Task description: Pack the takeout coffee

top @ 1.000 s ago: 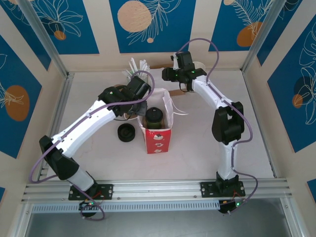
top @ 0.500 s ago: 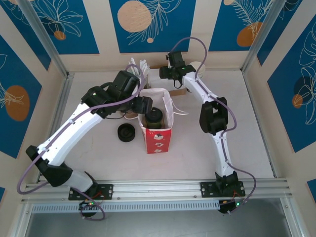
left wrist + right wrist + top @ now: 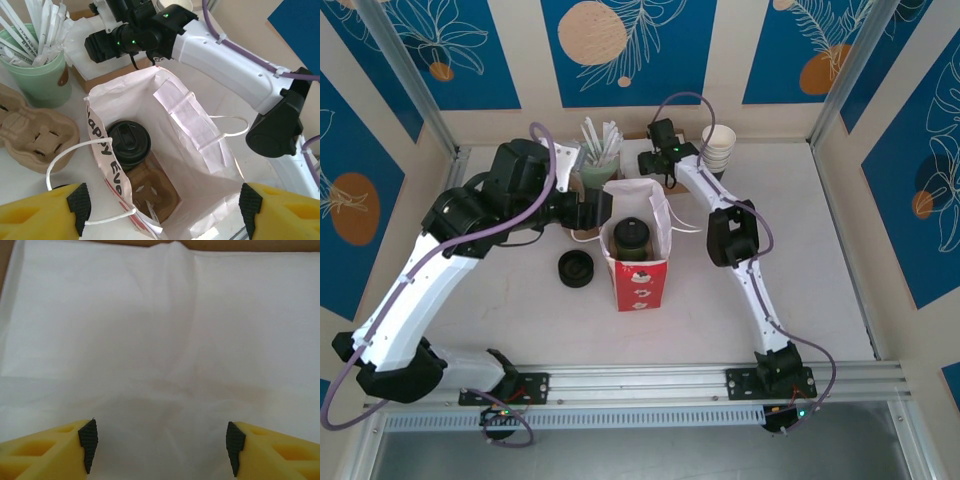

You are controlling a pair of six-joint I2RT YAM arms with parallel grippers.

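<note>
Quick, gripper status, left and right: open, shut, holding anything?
Left gripper: jaws open, holding nothing, facing the open white paper bag.
Right gripper: jaws open, holding nothing, over a white paper sheet.

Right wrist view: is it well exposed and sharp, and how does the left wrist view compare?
Right wrist view: the white paper looks washed out, low in contrast, only faint creases showing. Left wrist view: crisp, the takeout coffee inside the paper bag clearly defined.
</note>
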